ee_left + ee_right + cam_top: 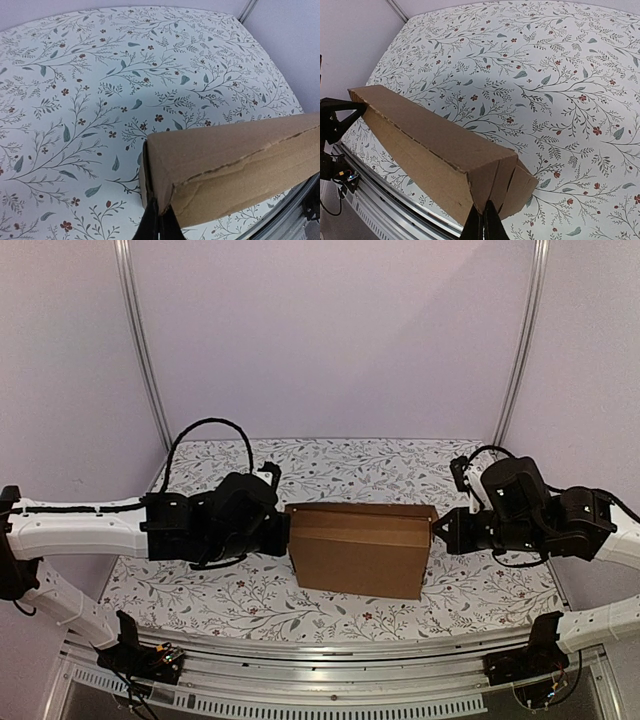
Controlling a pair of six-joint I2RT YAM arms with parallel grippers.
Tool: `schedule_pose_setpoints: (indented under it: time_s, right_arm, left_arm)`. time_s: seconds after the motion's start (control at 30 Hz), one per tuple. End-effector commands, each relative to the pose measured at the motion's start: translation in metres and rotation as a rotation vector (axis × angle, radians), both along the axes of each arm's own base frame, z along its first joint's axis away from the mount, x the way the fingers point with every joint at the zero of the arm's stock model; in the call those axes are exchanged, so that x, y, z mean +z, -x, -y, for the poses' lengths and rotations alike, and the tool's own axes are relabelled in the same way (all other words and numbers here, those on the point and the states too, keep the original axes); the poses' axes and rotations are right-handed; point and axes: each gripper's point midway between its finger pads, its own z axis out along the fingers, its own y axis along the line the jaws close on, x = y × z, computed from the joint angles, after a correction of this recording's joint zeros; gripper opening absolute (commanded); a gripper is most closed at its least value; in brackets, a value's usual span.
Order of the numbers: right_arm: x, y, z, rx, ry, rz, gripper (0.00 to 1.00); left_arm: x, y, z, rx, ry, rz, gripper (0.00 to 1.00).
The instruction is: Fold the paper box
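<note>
The paper box [360, 550] is a closed brown cardboard block lying crosswise in the middle of the table, between my two grippers. My left gripper [287, 533] is shut, and its tips touch the box's left end. In the left wrist view the dark fingers [159, 212] meet at the box's [240, 160] near corner edge. My right gripper [437, 527] is shut too, against the right end. The right wrist view shows its tips [484, 212] under the end flaps of the box [430, 145]. I cannot tell whether the box rests on the table.
The floral tablecloth [330, 465] covers the table. A metal rail [320, 645] runs along the near edge under the box. Pale walls with two metal posts [140, 340] close the back and sides. The left gripper [340, 117] shows at the box's far end.
</note>
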Motion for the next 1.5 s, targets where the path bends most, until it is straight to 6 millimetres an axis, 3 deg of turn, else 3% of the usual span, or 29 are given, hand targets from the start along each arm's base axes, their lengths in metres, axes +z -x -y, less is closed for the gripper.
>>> schedule_pose_setpoints:
  time_s: [0.0,0.3,0.57,0.97,1.3,1.47]
  right_arm:
    - [0.033,-0.005,0.003,-0.036,-0.117,0.025,0.0]
    - [0.037,-0.007,0.008,-0.062,-0.154,-0.003,0.0]
    - [0.011,-0.005,0.007,-0.06,-0.111,-0.044,0.0]
    - [-0.018,0.001,0.012,-0.056,-0.081,-0.076,0.0]
    - [-0.039,0.002,0.023,-0.065,-0.005,-0.076,0.0]
    - [-0.047,0.002,0.025,-0.069,0.021,-0.077,0.0]
  left_arm:
    - [-0.043,0.021,-0.007,-0.07,-0.159,-0.091,0.0]
    - [-0.043,0.022,-0.004,-0.08,-0.182,-0.076,0.0]
    - [-0.03,0.02,-0.005,-0.088,-0.173,-0.049,0.01]
    - [-0.024,0.021,-0.011,-0.079,-0.107,-0.052,0.26]
    - [0.012,0.022,-0.004,-0.153,-0.017,0.027,0.52]
    - [0.025,0.021,0.002,-0.176,0.008,0.044,0.57]
